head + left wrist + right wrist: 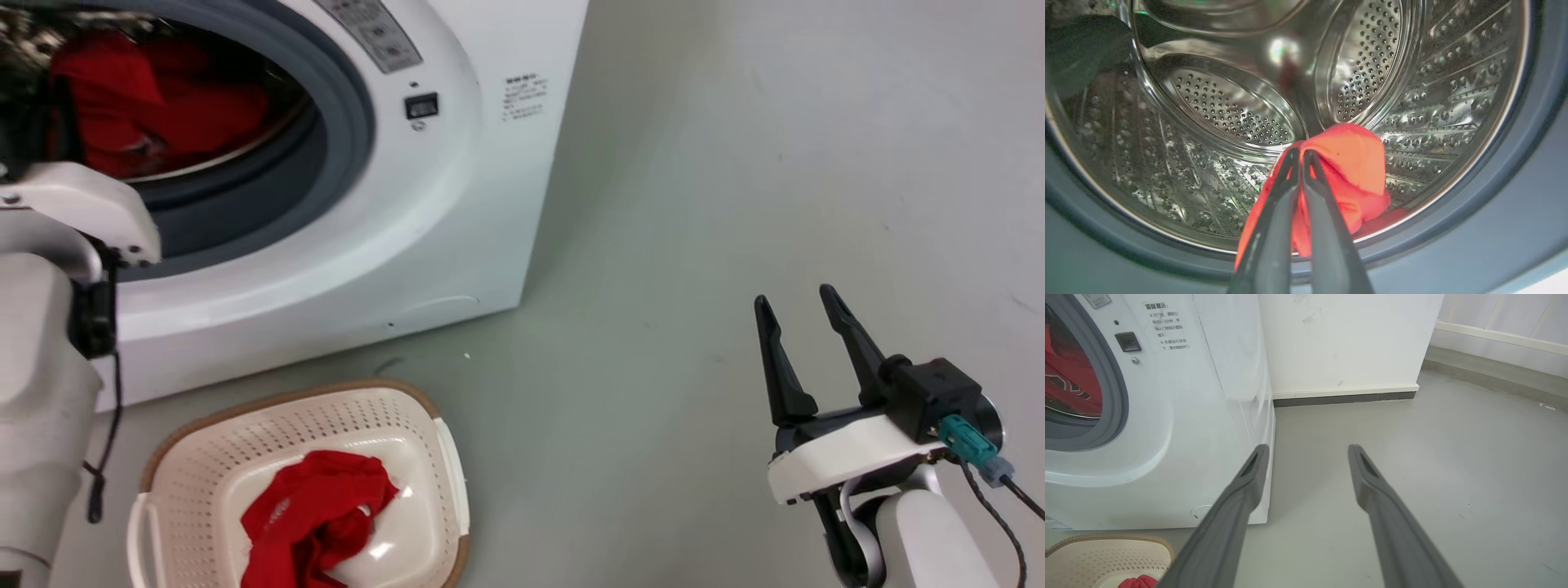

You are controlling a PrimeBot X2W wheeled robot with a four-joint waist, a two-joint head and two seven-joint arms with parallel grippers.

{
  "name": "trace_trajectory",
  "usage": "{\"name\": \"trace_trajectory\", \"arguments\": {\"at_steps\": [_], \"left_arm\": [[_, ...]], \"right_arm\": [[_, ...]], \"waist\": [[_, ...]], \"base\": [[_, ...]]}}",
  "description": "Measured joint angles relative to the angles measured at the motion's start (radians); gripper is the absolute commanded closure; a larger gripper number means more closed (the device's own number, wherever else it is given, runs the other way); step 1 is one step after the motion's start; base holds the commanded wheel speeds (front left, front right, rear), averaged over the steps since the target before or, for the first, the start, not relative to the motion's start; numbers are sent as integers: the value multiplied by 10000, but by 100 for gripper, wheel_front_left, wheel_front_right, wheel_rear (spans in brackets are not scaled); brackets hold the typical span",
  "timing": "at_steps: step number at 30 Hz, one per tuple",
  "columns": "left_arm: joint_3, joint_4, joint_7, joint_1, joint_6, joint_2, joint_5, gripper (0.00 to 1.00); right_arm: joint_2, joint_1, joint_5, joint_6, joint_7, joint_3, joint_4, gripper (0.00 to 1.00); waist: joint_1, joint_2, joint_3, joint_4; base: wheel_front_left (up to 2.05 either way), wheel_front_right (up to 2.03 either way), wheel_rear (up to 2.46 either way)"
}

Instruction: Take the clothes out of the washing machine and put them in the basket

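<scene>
your left gripper (1301, 157) has its fingers pinched together on a red garment (1355, 171) inside the washing machine (457, 204), near the drum's front lip. the basket (245, 445) sits on the floor just below the opening with 1 red piece (318, 514) in it, so the carry likely runs back and down. your right gripper (796, 298) stands well apart, fingers spread wide.

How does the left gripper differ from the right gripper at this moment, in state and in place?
The left gripper is shut, pinching a red garment; the right gripper is open and holds nothing. The left gripper points into the steel drum of the washing machine; the right gripper hangs over the grey floor beside it. Both have two long dark fingers.
</scene>
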Motion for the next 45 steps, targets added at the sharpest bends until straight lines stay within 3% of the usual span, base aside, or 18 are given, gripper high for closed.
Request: {"name": "trace_trajectory", "arguments": {"at_steps": [9, 18, 24, 36, 41, 45], "left_arm": [[182, -899, -174, 935, -128, -571, -123, 100], [430, -2708, -192, 2179, -75, -364, -151, 100], [514, -4614, -25, 3761, 399, 46, -211, 100], [625, -8727, 792, 7162, 2011, 445, -407, 100], [249, -9208, 1126, 8289, 2383, 150, -635, 100], [-29, -8537, 1051, 8884, 2391, -387, -999, 100]], "right_arm": [[0, 545, -240, 0, 456, -364, -512, 0], [-4, 975, -291, 0, 757, -571, -859, 0], [0, 1325, -290, 0, 951, -575, -1003, 0], [-4, 1926, -472, 0, 1315, -767, -1419, 0], [-2, 1944, -546, 0, 1409, -706, -1595, 0], [-2, 1926, -556, 0, 1469, -654, -1710, 0]], "waist": [[-1, 0, -1175, 666], [0, 0, -2004, 1156], [0, 0, -2594, 1257], [1, 0, -3152, 1703], [2, 0, -3037, 1814], [2, 0, -2834, 1860]], "base": [[0, 0, 0], [0, 0, 0], [0, 0, 0], [0, 0, 0], [0, 0, 0], [0, 0, 0]]}}
